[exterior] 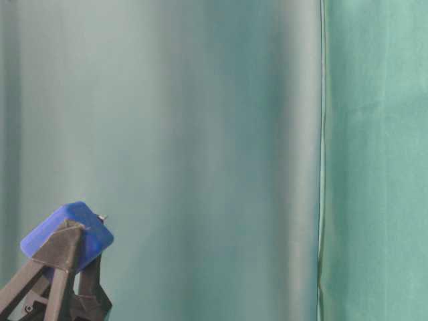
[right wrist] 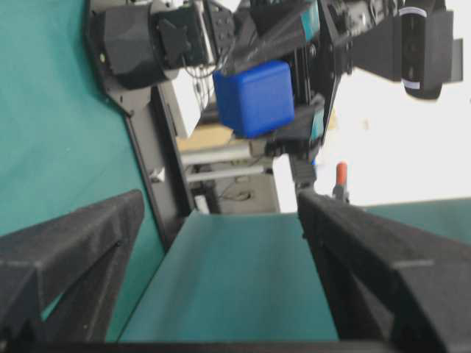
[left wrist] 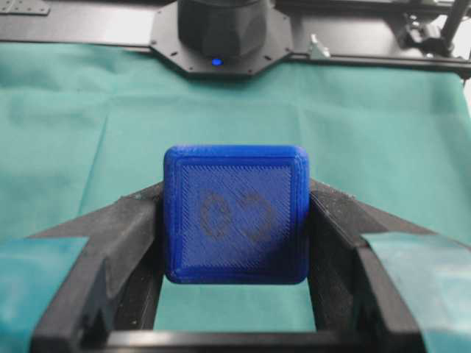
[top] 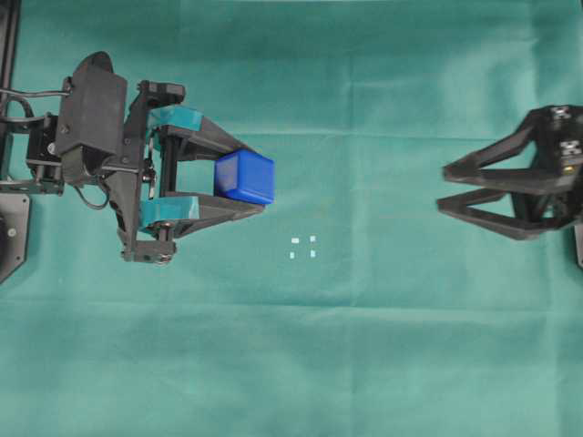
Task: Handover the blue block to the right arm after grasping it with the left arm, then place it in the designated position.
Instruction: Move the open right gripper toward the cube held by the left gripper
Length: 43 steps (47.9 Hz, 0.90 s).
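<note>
The blue block [top: 245, 177] is a small bright blue cube, pinched at the fingertips of my left gripper [top: 252, 176], which is shut on it and lifted off the cloth. In the left wrist view the blue block [left wrist: 235, 213] shows a faint dark mark on its face, with a black finger pressed on each side. At table level the blue block [exterior: 67, 233] sits tilted on the finger tips. My right gripper [top: 441, 188] stands open and empty at the right, pointing left; its view shows the blue block [right wrist: 254, 98] ahead. The designated position [top: 302, 247] is four white marks between the arms.
Green cloth [top: 364, 346] covers the table. A black frame rail and mount [left wrist: 221, 29] run along the far edge in the left wrist view. The left arm's base [top: 14, 228] sits at the left edge.
</note>
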Tool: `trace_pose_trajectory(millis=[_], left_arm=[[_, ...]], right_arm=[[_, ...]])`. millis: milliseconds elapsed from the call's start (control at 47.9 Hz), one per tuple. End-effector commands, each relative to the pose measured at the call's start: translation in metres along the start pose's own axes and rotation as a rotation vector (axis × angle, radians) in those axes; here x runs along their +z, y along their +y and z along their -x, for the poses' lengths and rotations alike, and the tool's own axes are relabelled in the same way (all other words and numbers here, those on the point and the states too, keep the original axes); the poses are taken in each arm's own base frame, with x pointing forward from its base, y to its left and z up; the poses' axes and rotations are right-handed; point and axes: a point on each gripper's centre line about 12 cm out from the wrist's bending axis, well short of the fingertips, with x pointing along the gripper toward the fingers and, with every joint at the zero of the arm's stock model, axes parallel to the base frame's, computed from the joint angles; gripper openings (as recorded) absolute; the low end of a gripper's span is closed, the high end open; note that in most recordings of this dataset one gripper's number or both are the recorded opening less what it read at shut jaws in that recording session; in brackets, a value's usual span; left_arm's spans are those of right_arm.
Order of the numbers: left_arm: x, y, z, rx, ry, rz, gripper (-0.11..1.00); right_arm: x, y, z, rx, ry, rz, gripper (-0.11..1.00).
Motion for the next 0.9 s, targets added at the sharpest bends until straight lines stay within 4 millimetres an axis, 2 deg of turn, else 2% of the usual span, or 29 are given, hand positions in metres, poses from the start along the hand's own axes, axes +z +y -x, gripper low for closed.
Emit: trace_pose_trajectory(millis=[0,209,647,877], left_arm=[[0.010,0.000,0.002,-0.001,-0.034,0.003,0.46],[0.010,0.000,0.002,-0.001,-0.034,0.003,0.46],[0.009,0.000,0.004,-0.001,-0.032,0.000,0.46],[0.009,0.000,0.004,-0.001,-0.031,0.002,0.46]], right_arm=[[0.007,-0.016,-0.011,-0.026,-0.031,0.010,0.92],[0.008,-0.024,-0.045,-0.004,-0.040,0.040,0.92],[-0.002,-0.040,-0.119,0.019,-0.014,0.041,0.92],[-0.004,-0.045,-0.144,0.017,-0.015,0.044,0.92]])
